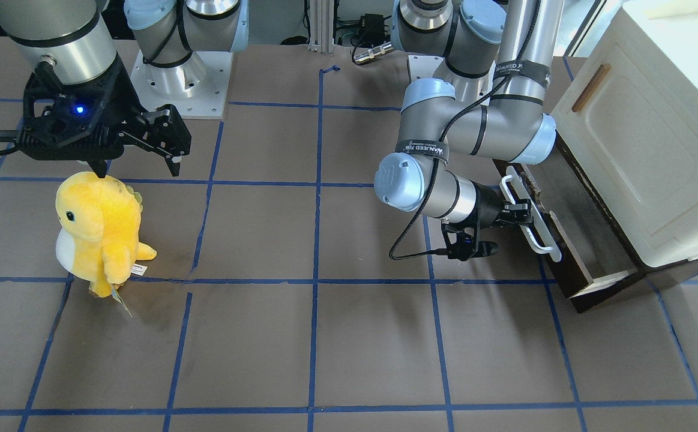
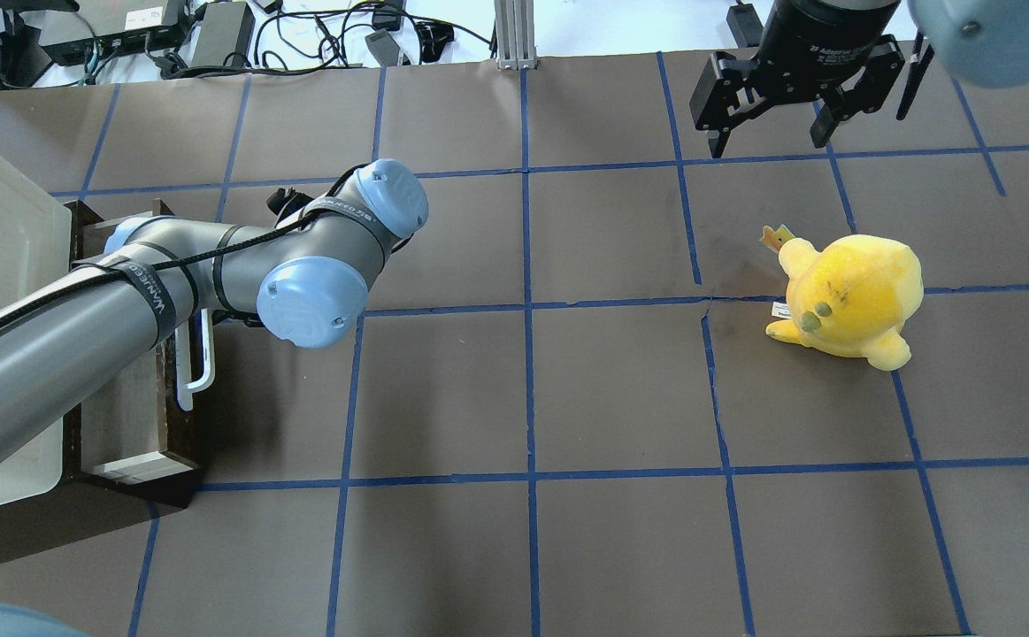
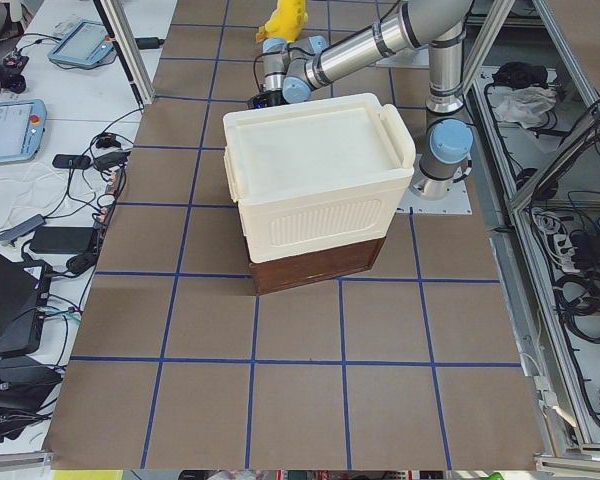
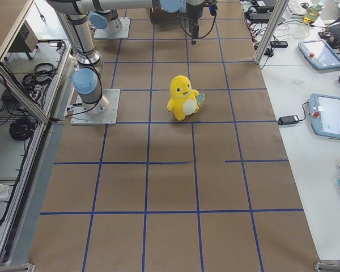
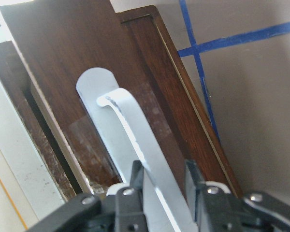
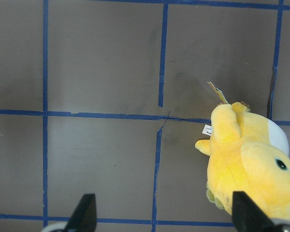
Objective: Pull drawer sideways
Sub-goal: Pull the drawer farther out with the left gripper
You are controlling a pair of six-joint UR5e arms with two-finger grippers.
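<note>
The dark brown drawer (image 1: 577, 228) stands partly out from under the cream cabinet (image 1: 643, 138), its shallow tray showing. Its long white bar handle (image 1: 532, 219) runs along the front. My left gripper (image 1: 523, 213) is closing on the handle near its middle. In the left wrist view the black fingers (image 5: 135, 181) sit on either side of the white handle (image 5: 130, 125), against the drawer front (image 5: 63, 58). In the overhead view the arm hides the gripper; the handle's end (image 2: 200, 363) shows. My right gripper (image 1: 138, 171) is open and empty, held above the table far from the drawer.
A yellow plush toy (image 1: 99, 231) stands on the brown mat just under my right gripper; it also shows in the right wrist view (image 6: 251, 159). Blue tape lines grid the mat. The cabinet door has a small wooden handle (image 1: 590, 87).
</note>
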